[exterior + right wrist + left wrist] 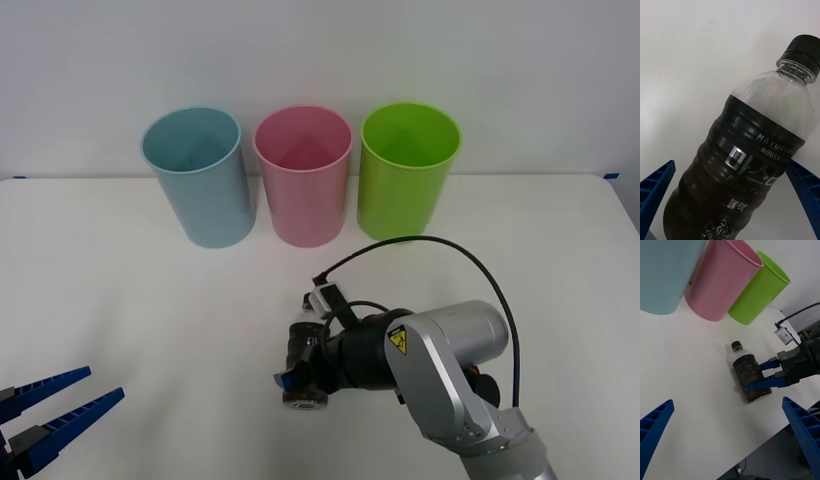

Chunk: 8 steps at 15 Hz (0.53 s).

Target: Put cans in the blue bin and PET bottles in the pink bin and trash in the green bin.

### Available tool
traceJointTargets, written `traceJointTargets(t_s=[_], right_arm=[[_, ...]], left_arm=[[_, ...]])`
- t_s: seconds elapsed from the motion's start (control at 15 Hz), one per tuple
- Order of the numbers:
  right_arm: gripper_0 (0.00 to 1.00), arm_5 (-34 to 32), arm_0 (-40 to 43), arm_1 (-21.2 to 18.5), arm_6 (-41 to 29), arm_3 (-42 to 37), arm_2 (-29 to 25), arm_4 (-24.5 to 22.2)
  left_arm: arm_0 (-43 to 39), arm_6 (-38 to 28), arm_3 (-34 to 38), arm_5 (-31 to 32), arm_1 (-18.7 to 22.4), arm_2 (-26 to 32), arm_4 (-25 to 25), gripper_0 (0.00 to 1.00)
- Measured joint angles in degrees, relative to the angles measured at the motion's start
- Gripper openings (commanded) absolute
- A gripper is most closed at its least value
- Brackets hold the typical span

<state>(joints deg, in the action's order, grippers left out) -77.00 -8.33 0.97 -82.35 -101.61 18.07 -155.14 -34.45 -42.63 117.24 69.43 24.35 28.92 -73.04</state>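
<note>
Right end effector (760, 375) is straddling the lying bottle (748, 375), fingers spread, unclenched; it is likely heavy and slippery, so grip the ribbed middle. Left end effector (60, 410) is idling released at 8 o'clock.

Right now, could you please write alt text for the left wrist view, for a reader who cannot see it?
The right gripper straddles a small PET bottle of dark drink lying on the white table, one blue finger on each side of its body. Behind stand the blue bin, pink bin and green bin in a row. The left gripper is open.
</note>
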Motion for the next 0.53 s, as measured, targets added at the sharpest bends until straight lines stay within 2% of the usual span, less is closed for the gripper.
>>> traceJointTargets(t_s=[0.07, 0.2, 0.53], right_arm=[[0.16, 0.0, -0.3, 0.0, 0.0, 0.1, 0.1, 0.0], [0.03, 0.2, -0.9, 0.0, 0.0, 1.2, 0.3, 0.0], [0.0, 0.7, -2.3, -1.0, 0.1, 1.9, 1.2, 0.0]], left_arm=[[0.0, 0.0, 0.0, 0.0, 0.0, 0.0, 0.0, 1.0], [0.0, 0.0, 0.0, 0.0, 0.0, 0.0, 0.0, 1.0], [0.0, 0.0, 0.0, 0.0, 0.0, 0.0, 0.0, 1.0]])
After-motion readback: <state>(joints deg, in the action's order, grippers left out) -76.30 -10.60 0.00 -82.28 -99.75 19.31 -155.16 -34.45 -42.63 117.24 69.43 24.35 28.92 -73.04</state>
